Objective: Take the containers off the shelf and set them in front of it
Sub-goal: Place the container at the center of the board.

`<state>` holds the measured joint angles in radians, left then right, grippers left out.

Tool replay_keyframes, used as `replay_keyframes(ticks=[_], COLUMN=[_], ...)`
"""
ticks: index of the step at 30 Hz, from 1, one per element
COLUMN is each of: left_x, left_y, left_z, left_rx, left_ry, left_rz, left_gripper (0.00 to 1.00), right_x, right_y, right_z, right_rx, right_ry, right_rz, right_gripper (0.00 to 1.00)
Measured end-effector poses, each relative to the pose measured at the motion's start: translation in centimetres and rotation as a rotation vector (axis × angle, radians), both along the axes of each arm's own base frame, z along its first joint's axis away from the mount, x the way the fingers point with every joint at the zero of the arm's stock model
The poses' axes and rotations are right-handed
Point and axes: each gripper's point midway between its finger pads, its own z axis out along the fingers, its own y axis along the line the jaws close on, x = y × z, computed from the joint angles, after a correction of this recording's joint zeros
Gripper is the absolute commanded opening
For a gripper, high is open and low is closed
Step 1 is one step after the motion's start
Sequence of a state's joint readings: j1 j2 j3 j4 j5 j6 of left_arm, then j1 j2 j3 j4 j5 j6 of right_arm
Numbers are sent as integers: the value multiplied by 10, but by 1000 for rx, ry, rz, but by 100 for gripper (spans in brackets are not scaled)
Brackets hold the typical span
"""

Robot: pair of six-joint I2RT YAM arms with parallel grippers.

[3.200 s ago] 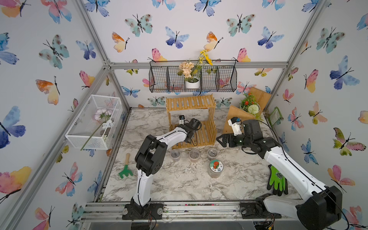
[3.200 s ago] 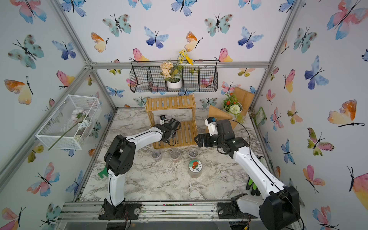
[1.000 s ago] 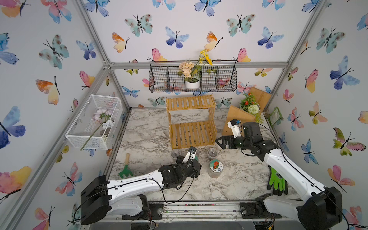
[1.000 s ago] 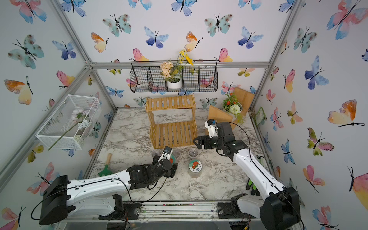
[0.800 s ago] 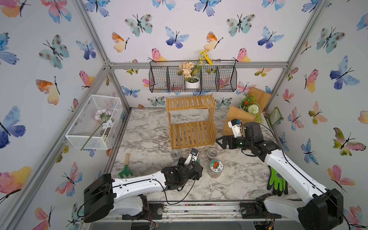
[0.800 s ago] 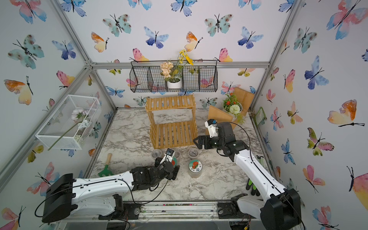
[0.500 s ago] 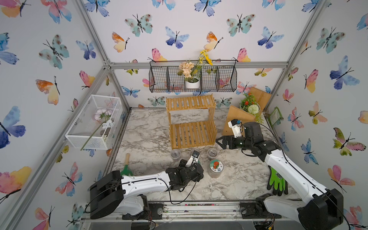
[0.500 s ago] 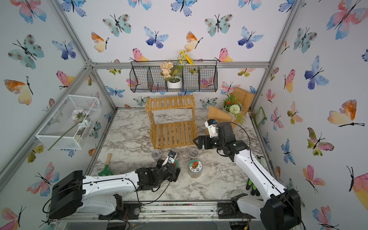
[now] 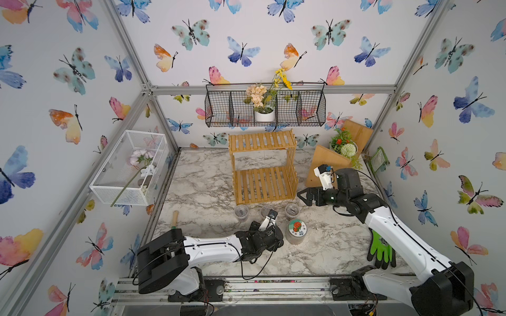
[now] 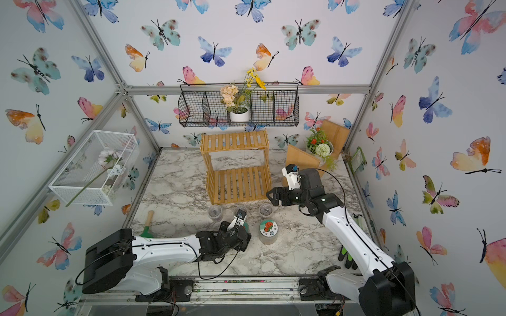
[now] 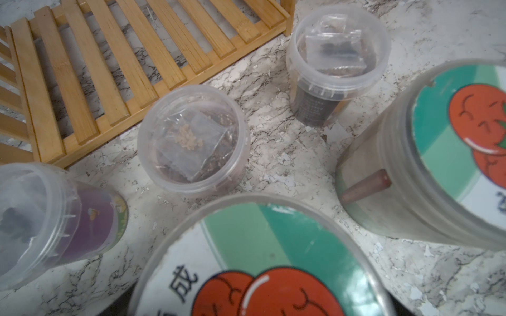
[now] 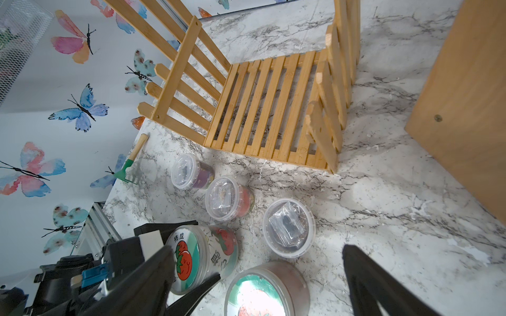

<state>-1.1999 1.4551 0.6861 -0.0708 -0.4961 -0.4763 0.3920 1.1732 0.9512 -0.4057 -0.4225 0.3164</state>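
Low over the bench (image 9: 328,246), on the near side of the three cups (image 12: 230,198) lining the front of the bare shelf (image 9: 262,180), the left jaws are gripping a tilted jar (image 12: 201,254), likely for setting beside the standing jar (image 9: 296,231); rightward, the right jaws are hanging wide open, empty, leaving room.

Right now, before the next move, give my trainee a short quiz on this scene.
1. True or false: a container sits on the two-tier slatted bamboo shelf.
2. How many small clear lidded plastic cups stand on the marble table in front of it?
3. The left claw grips: A nothing, B a clear jar with tomato-picture lid, C one cup?
Key: 1 false; 2 three; 3 B.
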Motion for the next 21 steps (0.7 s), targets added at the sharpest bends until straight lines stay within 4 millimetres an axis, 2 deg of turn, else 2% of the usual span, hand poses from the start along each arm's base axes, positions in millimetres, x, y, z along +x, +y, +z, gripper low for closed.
replay_keyframes(ticks=[5,11,17,21], left_x=[0,1,3,2], left_y=[0,-2,-5,-2], left_z=[-10,-8,1,20], left_rx=[25,24,7,-8], left_ry=[8,5,-4,-26], left_rz=[0,-2,-2,-3], left_gripper=[89,100,99,99], right_x=[-4,-4,-5,-4], right_y=[-2,-2,-2,-2], right_z=[-2,-1,-3,-2], right_rx=[-5,-4,-5,-4], right_ry=[4,1,3,0], right_rz=[1,1,1,1], right_gripper=[98,98,98,98])
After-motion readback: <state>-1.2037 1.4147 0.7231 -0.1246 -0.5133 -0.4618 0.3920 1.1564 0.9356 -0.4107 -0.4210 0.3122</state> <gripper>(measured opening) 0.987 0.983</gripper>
